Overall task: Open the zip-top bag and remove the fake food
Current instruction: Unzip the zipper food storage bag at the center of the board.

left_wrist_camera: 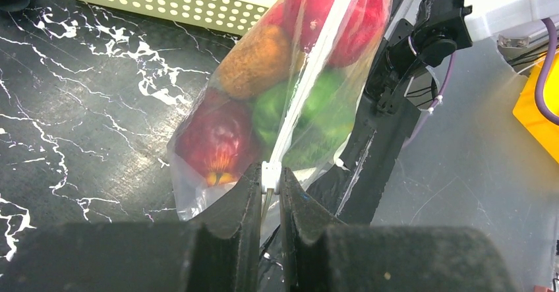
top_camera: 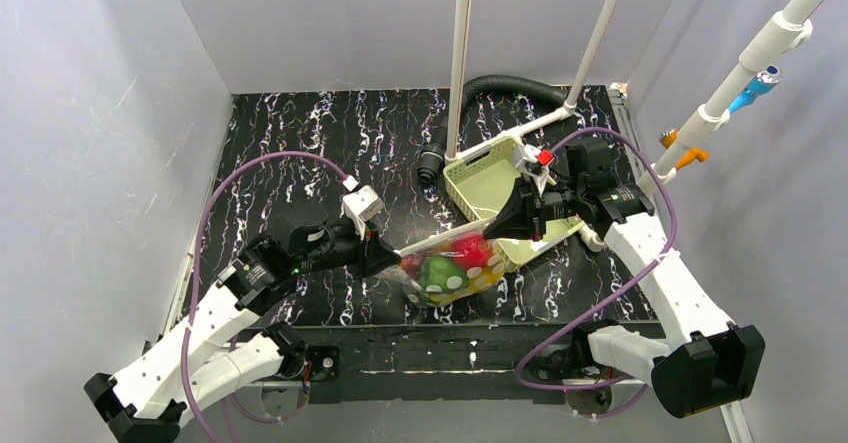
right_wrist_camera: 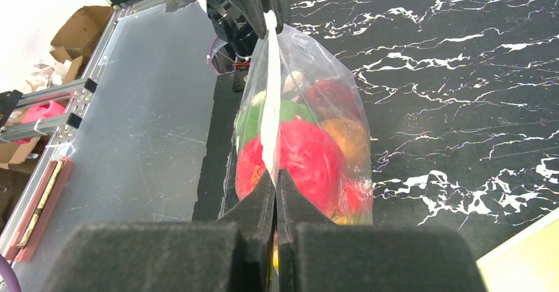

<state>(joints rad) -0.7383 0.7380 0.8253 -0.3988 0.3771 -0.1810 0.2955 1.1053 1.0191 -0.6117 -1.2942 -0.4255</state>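
Zip-top bag (top_camera: 480,263), fake food (top_camera: 436,273) inside, stretched by its seal strip (left_wrist_camera: 312,74): left fingers (left_wrist_camera: 242,200) pinch the 9 o'clock end, right fingers (right_wrist_camera: 258,200) pinch the 2 o'clock end.

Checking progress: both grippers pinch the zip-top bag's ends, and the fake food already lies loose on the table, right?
No. The fake food is inside the zip-top bag, as the right wrist view shows. The left gripper and right gripper do pinch its ends.

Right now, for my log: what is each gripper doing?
Left gripper: closed, pinching one end of the bag.
Right gripper: closed, pinching the opposite end.
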